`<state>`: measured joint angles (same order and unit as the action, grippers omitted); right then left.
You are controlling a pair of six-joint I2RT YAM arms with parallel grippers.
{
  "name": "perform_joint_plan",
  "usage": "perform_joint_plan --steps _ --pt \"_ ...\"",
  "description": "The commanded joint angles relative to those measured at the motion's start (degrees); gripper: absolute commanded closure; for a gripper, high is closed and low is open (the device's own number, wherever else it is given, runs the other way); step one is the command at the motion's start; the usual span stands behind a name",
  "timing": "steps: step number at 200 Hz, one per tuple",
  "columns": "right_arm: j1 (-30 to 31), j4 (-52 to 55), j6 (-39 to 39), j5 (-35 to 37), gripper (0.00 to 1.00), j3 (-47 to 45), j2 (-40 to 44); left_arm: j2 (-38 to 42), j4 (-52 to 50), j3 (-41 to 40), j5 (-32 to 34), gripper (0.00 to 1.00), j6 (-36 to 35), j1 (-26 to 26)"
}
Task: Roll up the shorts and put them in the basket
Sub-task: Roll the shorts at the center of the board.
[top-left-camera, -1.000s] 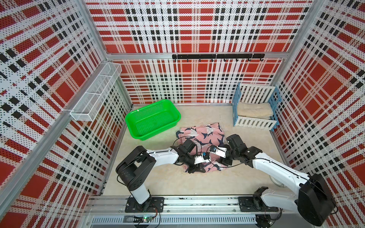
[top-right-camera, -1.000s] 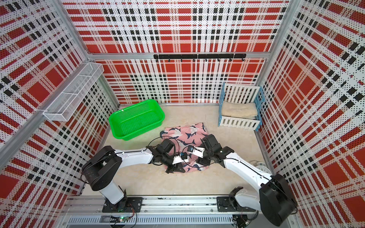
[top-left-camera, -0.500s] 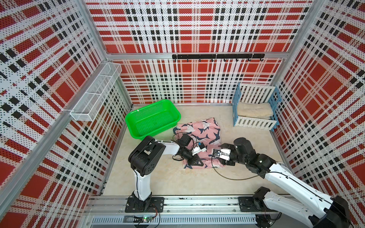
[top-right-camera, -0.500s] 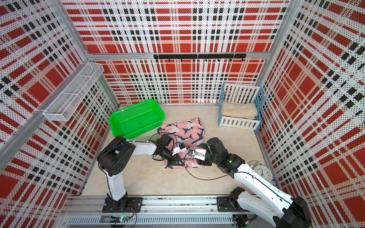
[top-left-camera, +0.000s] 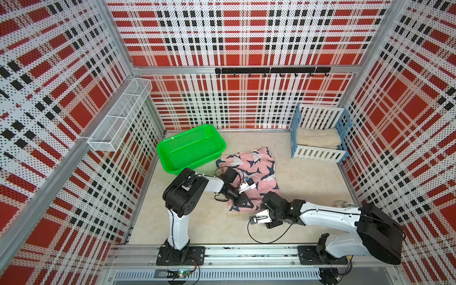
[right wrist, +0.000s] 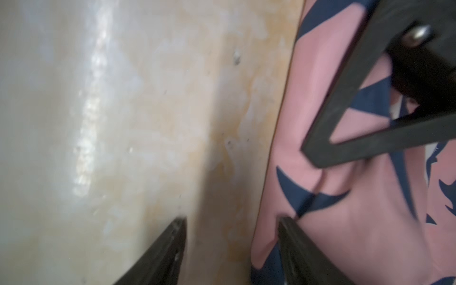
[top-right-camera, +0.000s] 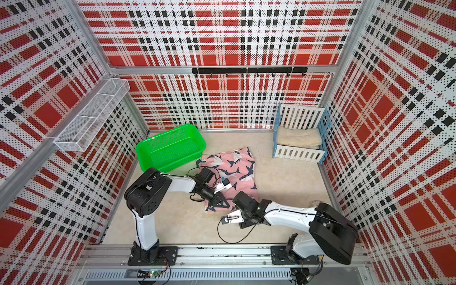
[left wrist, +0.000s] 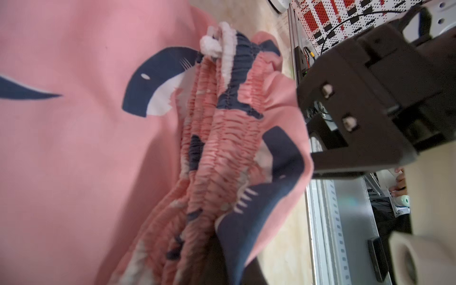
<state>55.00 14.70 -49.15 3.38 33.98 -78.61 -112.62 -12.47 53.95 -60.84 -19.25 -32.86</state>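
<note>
1. Got right gripper (right wrist: 233, 219) splayed apart, empty, beside near edge of soft pink shark-print shorts (top-left-camera: 256, 167) on beige tabletop (top-left-camera: 308, 182).
2. Got left gripper (top-left-camera: 243, 202) clamped on that bunched edge.
3. Looks barely started; next, needs tucking that edge away evenly.

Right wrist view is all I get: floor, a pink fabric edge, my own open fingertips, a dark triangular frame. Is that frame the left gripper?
Observer: Yes. In a top view the left gripper is shut on the near edge of the shorts.
Operator: Any roll started?
Observer: The left wrist view shows the elastic waistband bunched and turned over onto the flat pink fabric. It is not a full roll.
Operator: What's beyond it?
Observer: The rest lies flat, with its far corner close beside the green basket. I cannot tell whether they touch.
</note>
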Motion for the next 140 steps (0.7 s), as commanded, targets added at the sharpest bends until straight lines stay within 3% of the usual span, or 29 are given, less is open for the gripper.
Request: perform_joint_plan --steps 1,77,99,108,121,128,131,140 --pt "-0.5 -7.3 -1.3 6.6 0.32 -1.2 -3.3 -1.1 -1.6 -0.9 -0.8 1.00 0.4 0.0" --pt "-7.4 -10.3 -5.4 5.5 0.28 -0.8 -6.6 -0.6 -3.0 -1.3 -2.7 1.00 -1.5 -0.7" --pt "-8.3 -5.2 -5.4 0.6 0.40 2.1 -10.4 0.0 -3.3 -1.4 -2.5 1.00 -2.3 -0.7" --pt "-8.4 -2.6 -4.9 -2.8 0.54 3.4 -11.2 0.8 -3.4 -1.6 -1.8 1.00 -3.2 -0.4" --pt "-8.7 1.4 -4.2 -6.9 0.81 5.1 -12.2 3.6 -1.4 -2.5 0.3 0.83 -3.5 0.4" --pt "-8.8 3.3 -3.6 -8.6 0.94 5.9 -12.4 5.8 0.6 -3.7 1.8 0.52 -3.4 0.9" --pt "-8.8 4.2 -3.5 -9.6 0.99 6.2 -12.4 6.9 1.6 -4.3 3.1 0.43 -3.1 1.0" --pt "-8.9 6.2 -2.8 -11.3 1.00 6.9 -12.2 10.4 5.6 -6.3 6.6 0.36 -0.9 1.5"
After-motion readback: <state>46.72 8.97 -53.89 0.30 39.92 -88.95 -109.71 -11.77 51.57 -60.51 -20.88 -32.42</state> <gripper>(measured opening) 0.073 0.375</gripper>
